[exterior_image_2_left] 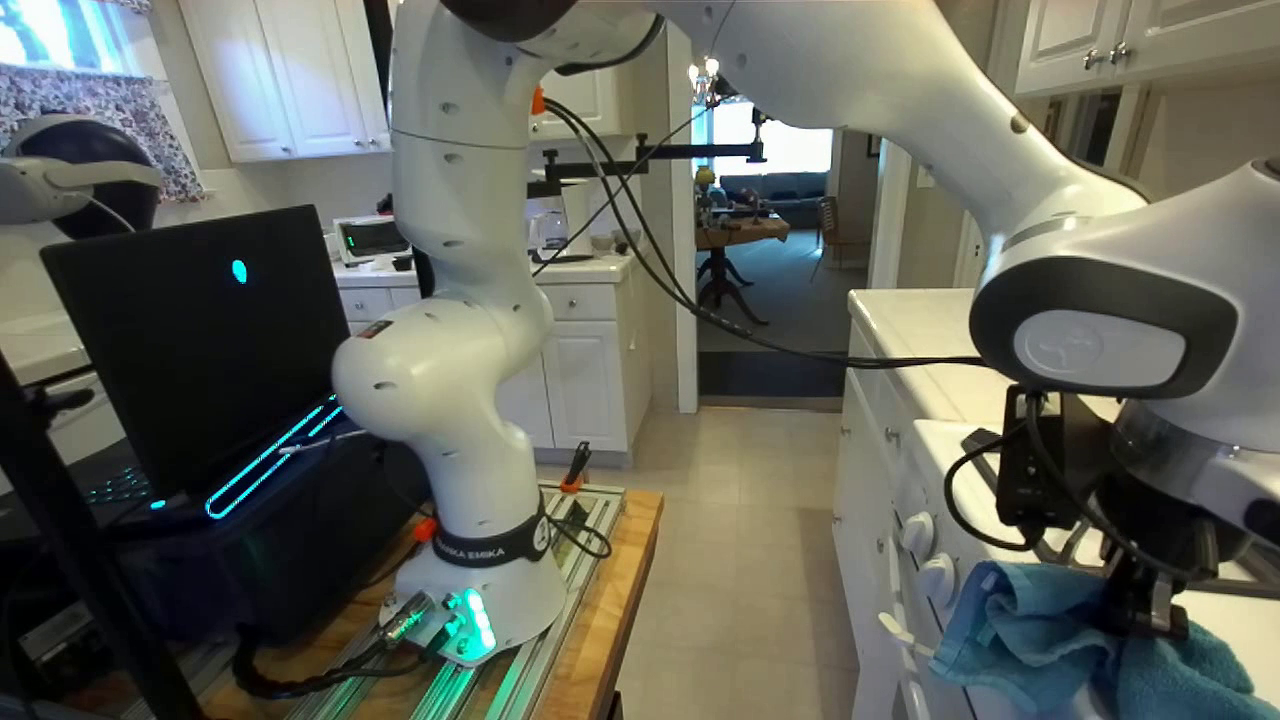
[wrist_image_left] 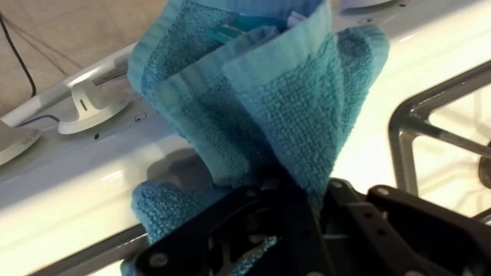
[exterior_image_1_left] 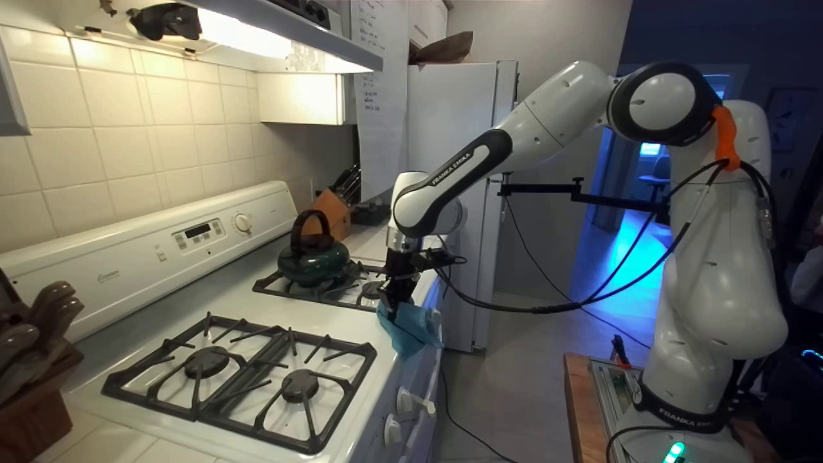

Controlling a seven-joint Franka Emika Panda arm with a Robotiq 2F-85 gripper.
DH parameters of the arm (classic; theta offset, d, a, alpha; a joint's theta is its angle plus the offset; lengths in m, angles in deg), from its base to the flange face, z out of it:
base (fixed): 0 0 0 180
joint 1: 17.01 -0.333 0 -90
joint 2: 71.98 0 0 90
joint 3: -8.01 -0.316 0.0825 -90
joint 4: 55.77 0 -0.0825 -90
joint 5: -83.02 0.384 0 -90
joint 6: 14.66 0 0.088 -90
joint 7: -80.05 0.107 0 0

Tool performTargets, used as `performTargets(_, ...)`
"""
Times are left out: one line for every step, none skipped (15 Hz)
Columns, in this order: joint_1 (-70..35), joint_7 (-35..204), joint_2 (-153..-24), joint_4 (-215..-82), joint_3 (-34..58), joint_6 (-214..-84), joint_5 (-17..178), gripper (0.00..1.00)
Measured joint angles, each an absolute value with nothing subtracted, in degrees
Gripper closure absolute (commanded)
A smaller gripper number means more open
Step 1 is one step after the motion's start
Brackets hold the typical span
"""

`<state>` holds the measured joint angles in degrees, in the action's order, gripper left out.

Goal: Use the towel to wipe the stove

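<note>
Well, the towel [exterior_image_1_left: 411, 331] hangs over the front edge of the stove [exterior_image_1_left: 308, 314], between the grates [exterior_image_1_left: 243, 373], pinched in the closed pincer [exterior_image_2_left: 1148, 614]. Whether any wiping's done I can't tell; I'd guess most remains, to the kettle [exterior_image_1_left: 313, 262] at the back corner.

green kettle [exterior_image_1_left: 314, 262], upright, near wooden knife block [exterior_image_1_left: 337, 209] | 2nd knife block [exterior_image_1_left: 38, 399], foreground | handwritten sheet [exterior_image_1_left: 380, 96] hanging beside white refrigerator [exterior_image_1_left: 450, 109], brown object [exterior_image_1_left: 443, 48] on top | open black laptop [exterior_image_2_left: 200, 340]
</note>
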<state>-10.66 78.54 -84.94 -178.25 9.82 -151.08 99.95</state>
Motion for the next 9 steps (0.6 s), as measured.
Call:
performTargets(-10.70, 78.26, -85.33, -177.59, 9.75, -150.81, 99.78, 0.98)
performTargets(-10.72, 77.74, -85.77, -176.82, 9.71, -150.51, 99.63, 0.98)
performTargets(-10.74, 76.83, -86.30, -175.96, 9.69, -150.23, 99.22, 0.98)
performTargets(-10.74, 75.85, -86.93, -175.07, 9.69, -149.97, 98.55, 0.98)
performTargets(-10.74, 74.90, -87.59, -174.14, 9.69, -149.70, 97.83, 0.98)
performTargets(-10.73, 73.80, -88.32, -173.19, 9.69, -149.30, 97.09, 0.98)
performTargets(-10.73, 72.75, -89.06, -172.20, 9.69, -149.01, 96.31, 0.98)
performTargets(-10.73, 71.77, -89.85, -171.22, 9.68, -148.88, 95.63, 0.98)
performTargets(-10.73, 70.73, -90.64, -170.23, 9.66, -148.84, 95.02, 0.98)
